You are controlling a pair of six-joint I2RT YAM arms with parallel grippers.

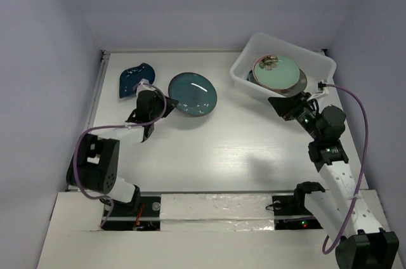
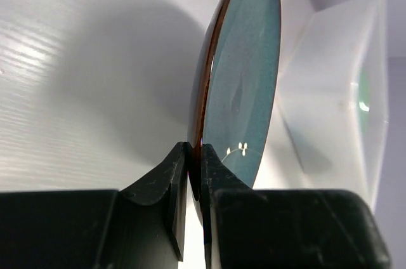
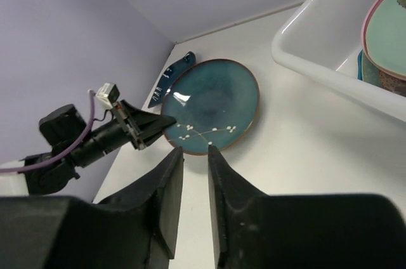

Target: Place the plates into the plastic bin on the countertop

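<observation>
A dark teal plate (image 1: 193, 94) with small white blossoms is held above the countertop (image 1: 216, 148) at the middle left. My left gripper (image 1: 163, 101) is shut on its left rim; the left wrist view shows the jaws (image 2: 195, 152) pinching the plate's edge (image 2: 244, 78), with the whole plate lifted clear of the countertop. A navy leaf-shaped dish (image 1: 134, 78) lies behind the left gripper. The plastic bin (image 1: 254, 85) stands at the back right and holds a pale green pink-rimmed plate (image 1: 276, 71) on top of other plates. My right gripper (image 1: 279, 102) hovers at the bin's front wall, narrowly open and empty (image 3: 195, 152).
The right wrist view shows the teal plate (image 3: 212, 104), the left gripper (image 3: 149, 128), the navy dish (image 3: 181, 63) and the bin's rim (image 3: 317, 59). Purple walls close in the sides and back. A taped white strip (image 1: 216, 209) runs along the front edge.
</observation>
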